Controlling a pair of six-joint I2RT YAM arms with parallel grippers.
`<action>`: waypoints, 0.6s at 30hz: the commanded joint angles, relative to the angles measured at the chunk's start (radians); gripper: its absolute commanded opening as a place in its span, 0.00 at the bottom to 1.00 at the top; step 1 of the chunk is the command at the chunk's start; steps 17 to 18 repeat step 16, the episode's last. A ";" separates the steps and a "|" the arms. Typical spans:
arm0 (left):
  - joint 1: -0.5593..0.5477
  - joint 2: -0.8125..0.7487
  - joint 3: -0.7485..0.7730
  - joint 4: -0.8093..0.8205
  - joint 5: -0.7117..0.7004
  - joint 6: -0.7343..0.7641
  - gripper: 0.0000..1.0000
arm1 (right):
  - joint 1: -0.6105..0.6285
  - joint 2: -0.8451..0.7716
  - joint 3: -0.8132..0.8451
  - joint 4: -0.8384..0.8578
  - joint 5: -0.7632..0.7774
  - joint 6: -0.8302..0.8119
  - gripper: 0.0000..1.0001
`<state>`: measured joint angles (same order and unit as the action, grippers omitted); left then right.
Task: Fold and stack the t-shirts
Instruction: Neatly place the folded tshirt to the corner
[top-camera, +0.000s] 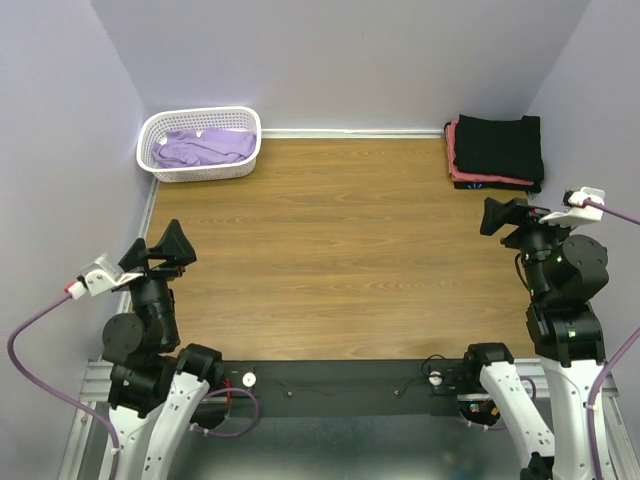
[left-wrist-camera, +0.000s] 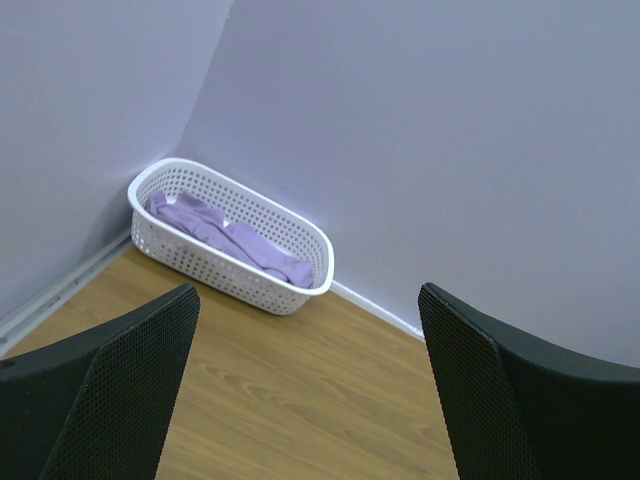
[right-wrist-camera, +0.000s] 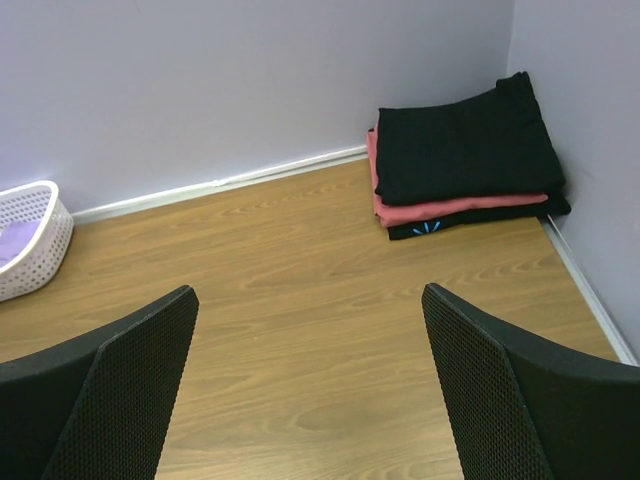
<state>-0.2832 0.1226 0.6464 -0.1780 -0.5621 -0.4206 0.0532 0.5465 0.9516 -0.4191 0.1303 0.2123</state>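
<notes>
Three folded t-shirts are stacked in the far right corner: a plain black one (top-camera: 498, 145) (right-wrist-camera: 465, 135) on top, a coral-red one (top-camera: 456, 165) (right-wrist-camera: 440, 210) under it, and a dark one with a teal mark (right-wrist-camera: 470, 222) at the bottom. A crumpled lavender t-shirt (top-camera: 205, 148) (left-wrist-camera: 235, 240) lies in the white basket. My left gripper (top-camera: 185, 250) (left-wrist-camera: 308, 300) hovers open and empty at the near left. My right gripper (top-camera: 492, 217) (right-wrist-camera: 309, 295) hangs open and empty at the right, short of the stack.
The white lattice basket (top-camera: 200, 172) (left-wrist-camera: 215, 265) (right-wrist-camera: 35, 245) stands in the far left corner against the walls. Lavender walls close in the wooden table (top-camera: 330, 250) on three sides. Both arm bases sit along the near edge.
</notes>
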 joint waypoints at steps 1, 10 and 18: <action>0.004 0.025 -0.053 0.047 -0.062 -0.049 0.98 | 0.007 -0.025 -0.008 0.013 0.026 -0.008 1.00; 0.006 0.012 -0.111 0.112 -0.071 -0.007 0.98 | 0.008 -0.031 -0.045 0.045 0.022 -0.016 1.00; 0.004 0.002 -0.123 0.137 -0.053 0.019 0.98 | 0.008 -0.028 -0.062 0.059 0.015 -0.027 1.00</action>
